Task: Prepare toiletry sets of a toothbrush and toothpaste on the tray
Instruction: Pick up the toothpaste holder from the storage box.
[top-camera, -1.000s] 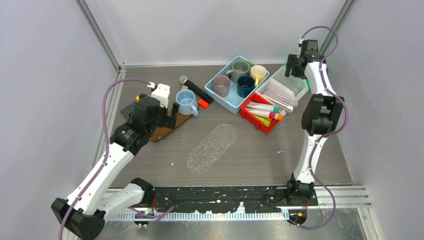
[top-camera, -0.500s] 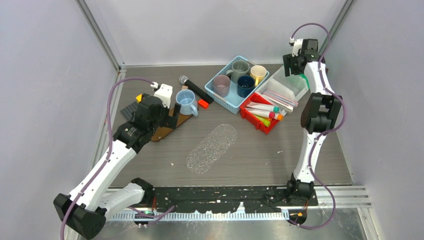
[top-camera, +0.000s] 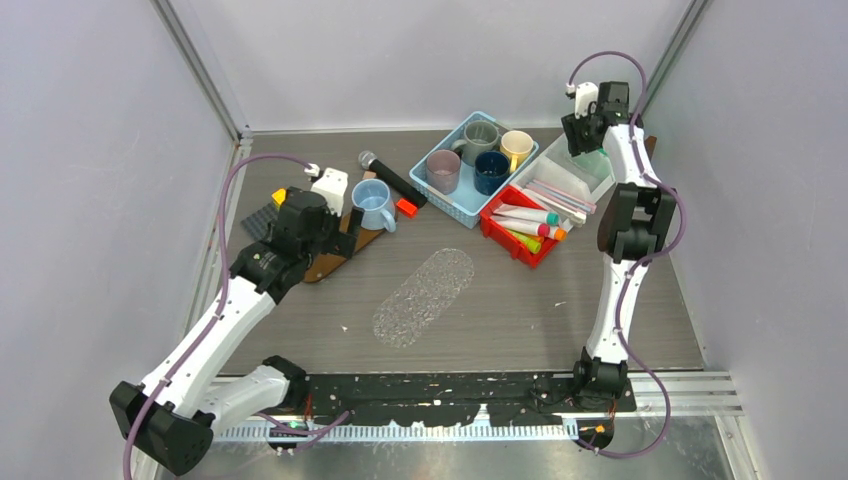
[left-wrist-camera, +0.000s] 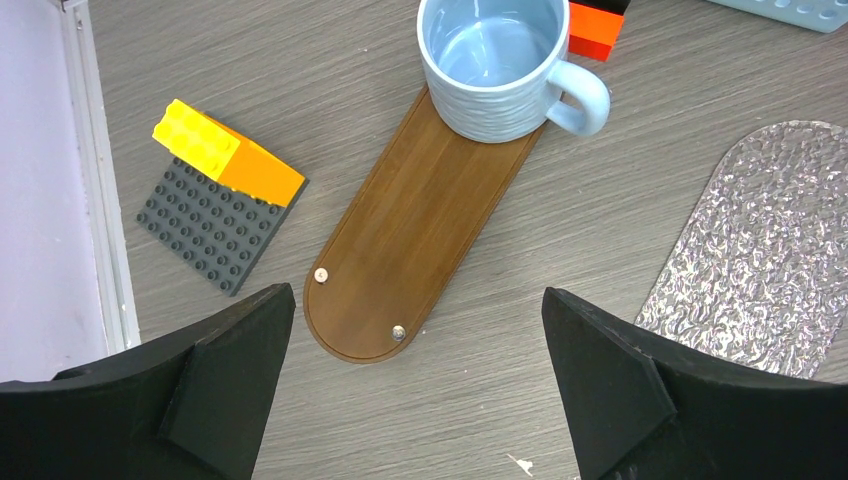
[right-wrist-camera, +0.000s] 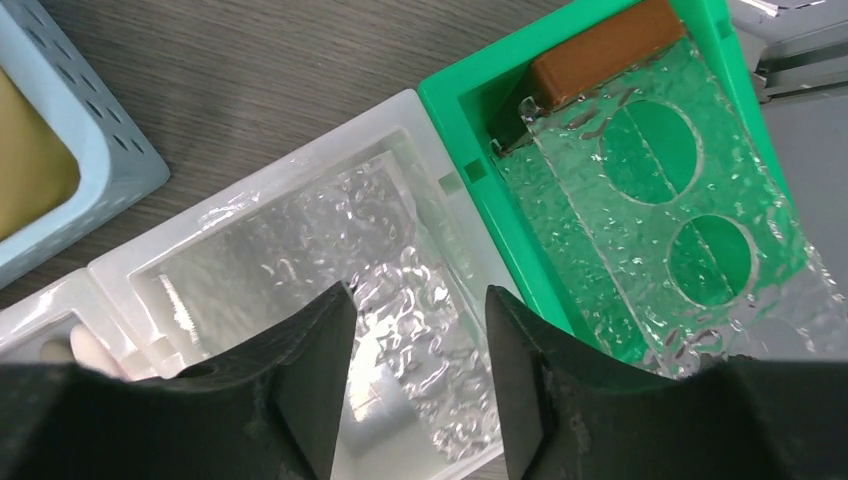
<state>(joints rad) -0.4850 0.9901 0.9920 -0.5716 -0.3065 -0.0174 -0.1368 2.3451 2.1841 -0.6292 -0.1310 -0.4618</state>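
The toothpaste tubes (top-camera: 522, 222) lie in a red bin, and the toothbrushes (top-camera: 560, 195) lie in a translucent bin behind it. A clear textured oval tray (top-camera: 425, 297) lies flat mid-table. A wooden oval tray (left-wrist-camera: 430, 220) carries a blue mug (left-wrist-camera: 500, 60) at its far end. My left gripper (left-wrist-camera: 416, 297) hangs open above the wooden tray's near end, holding nothing. My right gripper (right-wrist-camera: 415, 375) hovers at the back right over a translucent bin (right-wrist-camera: 260, 210) with clear textured pieces in it. Its jaws stand apart, with nothing between them.
A green bin (right-wrist-camera: 470, 130) beside the translucent one holds a brown block (right-wrist-camera: 600, 50) and a clear piece with round holes. A blue basket (top-camera: 445, 190) holds several cups. A black microphone (top-camera: 390, 178), a red block (left-wrist-camera: 595, 25) and a grey studded plate (left-wrist-camera: 215, 215) with an orange-yellow brick lie near the mug.
My right gripper has lowered slightly and shifted left toward the back wall, and its jaws have narrowed. The left arm has edged slightly forward, still open.
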